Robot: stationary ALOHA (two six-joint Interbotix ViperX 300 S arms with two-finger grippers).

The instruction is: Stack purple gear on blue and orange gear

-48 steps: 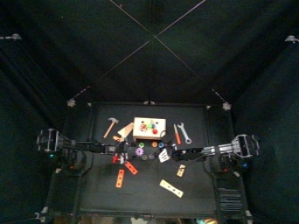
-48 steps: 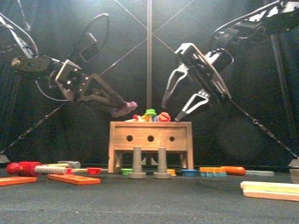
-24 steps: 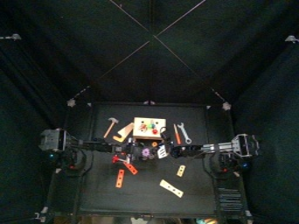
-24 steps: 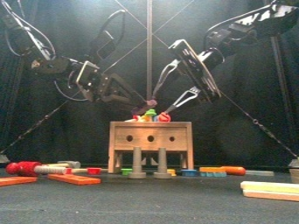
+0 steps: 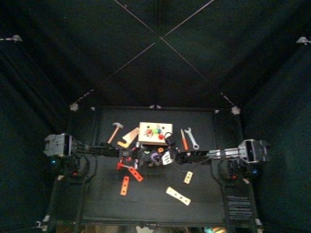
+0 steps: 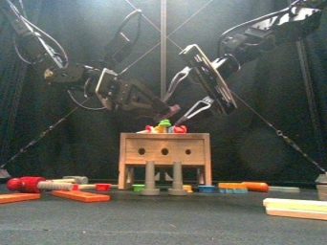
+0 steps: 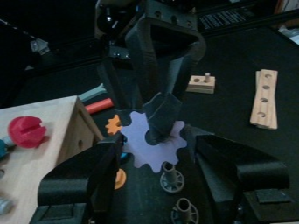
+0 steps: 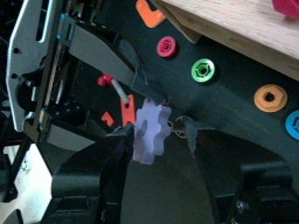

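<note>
The pale purple gear [image 7: 155, 144] hangs in the air in front of the wooden box [image 7: 47, 140]. My left gripper [image 7: 156, 140] holds its toothed rim. My right gripper [image 8: 153, 131] reaches in from the opposite side, open, with one finger on each flat face of the purple gear [image 8: 149, 133]. An orange gear [image 8: 271, 96] and a blue gear [image 8: 292, 123] lie side by side on the table beside the box. In the front view both grippers meet above the box [image 6: 165, 151].
A green gear [image 8: 205, 68] and another orange piece [image 8: 149, 10] lie along the box's side. Two wooden blocks [image 7: 264, 98] rest farther out, grey bolts stand below the left gripper, and red strips [image 5: 125, 178] and a hammer [image 5: 116, 132] sit to the left.
Both arms have swung in toward the middle. The left gripper has carried the purple gear to the right, and the right gripper has closed in until its fingers straddle the gear.
</note>
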